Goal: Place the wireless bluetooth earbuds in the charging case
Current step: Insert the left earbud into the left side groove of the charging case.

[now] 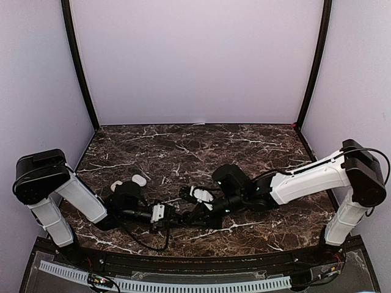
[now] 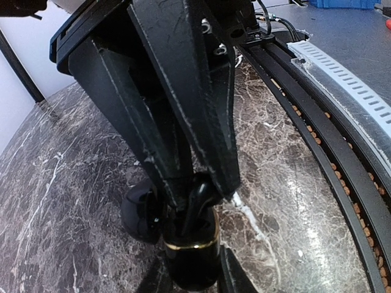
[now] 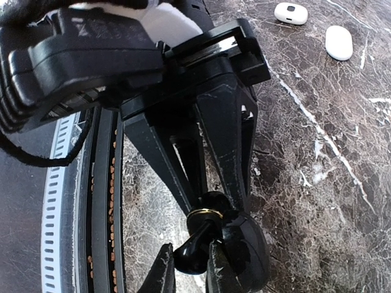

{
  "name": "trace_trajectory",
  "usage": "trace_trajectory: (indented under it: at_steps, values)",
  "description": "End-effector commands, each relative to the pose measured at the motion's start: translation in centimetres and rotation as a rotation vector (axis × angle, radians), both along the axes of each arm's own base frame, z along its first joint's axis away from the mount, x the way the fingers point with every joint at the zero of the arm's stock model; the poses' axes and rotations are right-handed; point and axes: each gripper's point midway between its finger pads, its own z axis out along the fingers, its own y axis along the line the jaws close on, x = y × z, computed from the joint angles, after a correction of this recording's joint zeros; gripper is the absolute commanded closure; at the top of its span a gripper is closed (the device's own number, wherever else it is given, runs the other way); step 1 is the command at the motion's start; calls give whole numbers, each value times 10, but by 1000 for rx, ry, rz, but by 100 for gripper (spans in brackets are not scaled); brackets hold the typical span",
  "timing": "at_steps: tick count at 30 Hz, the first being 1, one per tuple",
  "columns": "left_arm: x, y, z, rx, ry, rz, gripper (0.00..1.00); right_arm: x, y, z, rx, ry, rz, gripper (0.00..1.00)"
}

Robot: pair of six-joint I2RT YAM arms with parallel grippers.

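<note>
A black charging case with a gold rim (image 3: 205, 215) is held in my left gripper (image 2: 186, 278), which is shut on its body (image 2: 189, 259). The case's lid (image 2: 137, 213) hangs open to one side and also shows in the right wrist view (image 3: 247, 256). My right gripper (image 3: 189, 271) is shut on a glossy black earbud (image 3: 194, 255), whose stem points into the case mouth. In the left wrist view the earbud (image 2: 200, 196) sits at the rim between the right fingers. In the top view both grippers (image 1: 177, 215) (image 1: 197, 210) meet tip to tip near the front middle. No loose white buds show.
Two white pebble-like cases lie on the marble behind the left arm, one oval (image 1: 138, 180) (image 3: 339, 42) and one with dark marks (image 1: 116, 184) (image 3: 291, 13). The table's front edge with a white cable track (image 2: 342, 79) runs close by.
</note>
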Motion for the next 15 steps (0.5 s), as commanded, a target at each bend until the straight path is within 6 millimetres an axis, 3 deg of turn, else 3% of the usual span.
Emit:
trace_trajectory:
  at_steps: [1,15]
  values:
    - [-20,-6,21,-75,-59,-101,100,21,10,15,29,-15,-88,87]
    - [-11,-4,34,-126,-100,-27,100,17,9,12,3,187,-210,87]
